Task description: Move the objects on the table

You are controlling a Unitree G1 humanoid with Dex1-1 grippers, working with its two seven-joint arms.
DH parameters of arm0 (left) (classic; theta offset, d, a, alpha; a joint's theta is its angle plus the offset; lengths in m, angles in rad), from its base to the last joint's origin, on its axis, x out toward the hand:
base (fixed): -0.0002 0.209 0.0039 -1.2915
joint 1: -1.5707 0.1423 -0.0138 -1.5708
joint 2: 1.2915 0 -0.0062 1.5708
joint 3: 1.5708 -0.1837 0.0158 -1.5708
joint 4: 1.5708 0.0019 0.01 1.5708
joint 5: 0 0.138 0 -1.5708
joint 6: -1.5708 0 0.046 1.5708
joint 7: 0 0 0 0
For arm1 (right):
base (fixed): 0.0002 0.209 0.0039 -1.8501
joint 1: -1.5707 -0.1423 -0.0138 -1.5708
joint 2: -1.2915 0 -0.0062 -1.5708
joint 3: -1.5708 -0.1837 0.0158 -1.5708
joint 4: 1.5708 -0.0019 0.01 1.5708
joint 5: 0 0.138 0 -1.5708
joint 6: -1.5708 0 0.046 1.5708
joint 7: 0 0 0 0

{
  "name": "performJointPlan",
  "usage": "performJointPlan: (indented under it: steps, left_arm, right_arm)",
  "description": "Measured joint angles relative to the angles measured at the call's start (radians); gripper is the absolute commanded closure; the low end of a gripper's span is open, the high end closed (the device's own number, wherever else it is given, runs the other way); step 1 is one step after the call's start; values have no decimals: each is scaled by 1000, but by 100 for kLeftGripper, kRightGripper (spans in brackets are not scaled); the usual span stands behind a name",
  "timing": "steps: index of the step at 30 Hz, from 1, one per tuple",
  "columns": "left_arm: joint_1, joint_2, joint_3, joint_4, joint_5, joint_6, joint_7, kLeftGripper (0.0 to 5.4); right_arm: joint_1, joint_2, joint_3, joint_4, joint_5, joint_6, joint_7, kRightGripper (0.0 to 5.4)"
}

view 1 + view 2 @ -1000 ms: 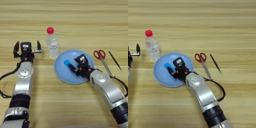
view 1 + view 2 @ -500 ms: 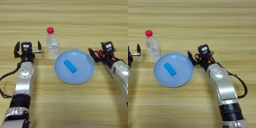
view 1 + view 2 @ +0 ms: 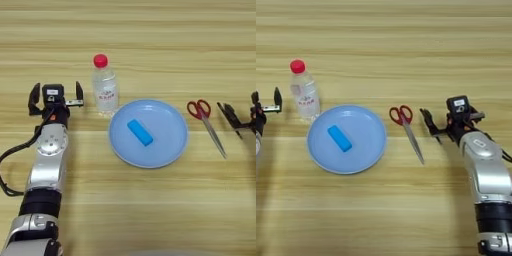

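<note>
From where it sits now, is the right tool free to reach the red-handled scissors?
Probably yes. The right tool sits open just right of the red-handled scissors, with a thin black object lying under its fingers.

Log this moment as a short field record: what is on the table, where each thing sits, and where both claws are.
surface: light wooden table
plate: round light-blue plate, centre
block: small bright-blue rectangular block, lying in the plate
bottle: clear plastic bottle with red cap, upright, left of and behind the plate
scissors: red-handled scissors, right of the plate
thin black object: right of the scissors, under the right claw's fingers
left claw: open, empty, left of the bottle
right claw: open, right of the scissors
</note>
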Motion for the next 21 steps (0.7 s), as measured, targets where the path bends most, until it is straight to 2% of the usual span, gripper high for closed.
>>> performJointPlan:
  steps: [21]
  left_arm:
    - [0, 0, 0, 2, 0, 0, 0, 0]
  right_arm:
    - [-6, -6, 33, 69, -3, 2, 21, 1]
